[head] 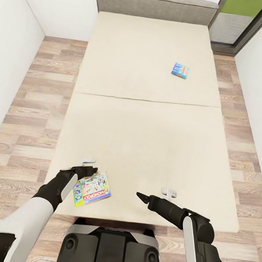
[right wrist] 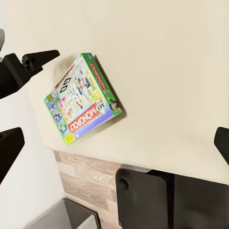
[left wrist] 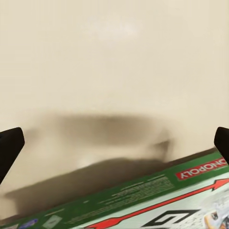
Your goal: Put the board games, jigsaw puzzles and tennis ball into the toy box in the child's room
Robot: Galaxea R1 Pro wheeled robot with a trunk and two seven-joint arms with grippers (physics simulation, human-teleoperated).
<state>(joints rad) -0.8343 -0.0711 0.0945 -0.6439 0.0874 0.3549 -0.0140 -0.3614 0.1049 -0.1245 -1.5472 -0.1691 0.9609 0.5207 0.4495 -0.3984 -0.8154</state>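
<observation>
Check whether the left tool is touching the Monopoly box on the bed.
Cannot tell. In the head view the left tool sits right at the Monopoly box edge. In the left wrist view the box lies between open fingers, with no contact or gap plain.

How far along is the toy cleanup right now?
Early. Nothing looks packed yet: both board games on the bed lie flat on the mattress. In hand: the left gripper, fingers apart, sits at the edge of the green-edged board game near the foot, not gripping it. The right gripper hovers open and empty nearby. Left: grab this game, then the small blue board game farther up, then carry both away.
</observation>
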